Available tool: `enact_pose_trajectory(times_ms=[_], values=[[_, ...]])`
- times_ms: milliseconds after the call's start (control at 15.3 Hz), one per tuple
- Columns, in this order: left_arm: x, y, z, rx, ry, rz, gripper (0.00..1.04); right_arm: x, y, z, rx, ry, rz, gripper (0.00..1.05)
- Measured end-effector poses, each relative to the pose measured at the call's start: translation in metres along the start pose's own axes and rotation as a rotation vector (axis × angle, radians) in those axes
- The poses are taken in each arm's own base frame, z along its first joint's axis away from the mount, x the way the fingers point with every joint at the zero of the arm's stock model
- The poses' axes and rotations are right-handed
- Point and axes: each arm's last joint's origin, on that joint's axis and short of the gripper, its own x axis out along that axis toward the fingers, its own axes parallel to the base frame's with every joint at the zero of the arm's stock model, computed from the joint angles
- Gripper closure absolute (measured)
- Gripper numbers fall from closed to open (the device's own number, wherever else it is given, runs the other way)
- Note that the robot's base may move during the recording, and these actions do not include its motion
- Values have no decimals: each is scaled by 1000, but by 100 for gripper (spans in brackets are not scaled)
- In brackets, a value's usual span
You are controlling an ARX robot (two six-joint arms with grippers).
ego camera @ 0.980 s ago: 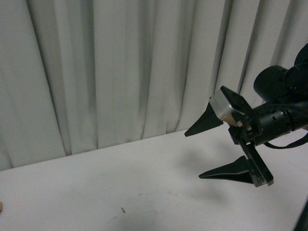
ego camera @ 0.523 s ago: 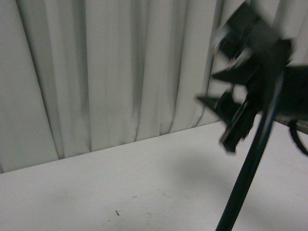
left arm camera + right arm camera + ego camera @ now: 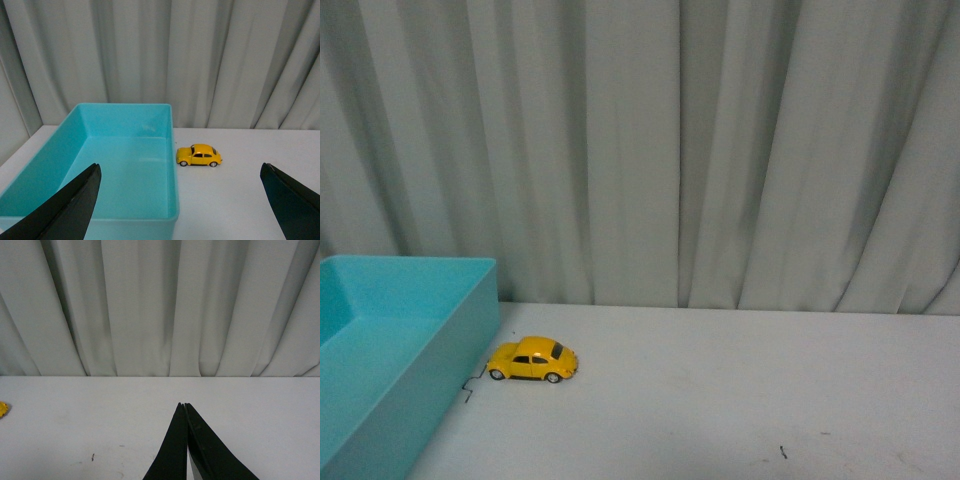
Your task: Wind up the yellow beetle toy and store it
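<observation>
One beetle [image 3: 532,361] stood on its wheels on the white table [image 3: 740,400], toward the far edge and left of the middle, side-on to the front view. One end pointed at the single turquoise bin [image 3: 440,395], and the toy sat just beside the bin's right wall with a thin gap between them. The bin took up the table's left side, open at the top. A grey pleated curtain [image 3: 650,150] hung behind the far edge. Two small dark marks showed on the table, one by the bin's wall [image 3: 470,386] and one nearer the front [image 3: 782,452]. The left gripper [image 3: 179,167] was spread wide, its two dark fingers [image 3: 70,205] framing bin and toy, with bare table between it and the toy. The right gripper [image 3: 183,405] was pressed shut with nothing in it, over bare table, well apart from the toy.
</observation>
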Motion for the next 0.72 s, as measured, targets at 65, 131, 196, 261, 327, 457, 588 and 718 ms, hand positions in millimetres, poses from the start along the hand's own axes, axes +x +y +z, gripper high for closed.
enact_pose_trajectory(times_ms=[65, 131, 196, 261, 327, 457, 588, 718], values=[[0, 0, 0, 0, 0, 0, 7, -5, 0, -4, 0, 7, 1, 103], [0, 0, 0, 0, 0, 0, 7, -9, 0, -4, 0, -7, 0, 103], [0, 0, 0, 0, 0, 0, 7, -13, 0, -4, 0, -17, 0, 103], [0, 0, 0, 0, 0, 0, 7, -17, 0, -6, 1, -13, 0, 103], [0, 0, 0, 0, 0, 0, 7, -20, 0, -10, 2, -4, 0, 103], [0, 0, 0, 0, 0, 0, 7, -26, 0, -12, 2, -32, -1, 103], [0, 0, 0, 0, 0, 0, 7, -29, 0, -19, 3, -7, 0, 103], [0, 0, 0, 0, 0, 0, 7, -35, 0, -16, 3, -32, -1, 103]])
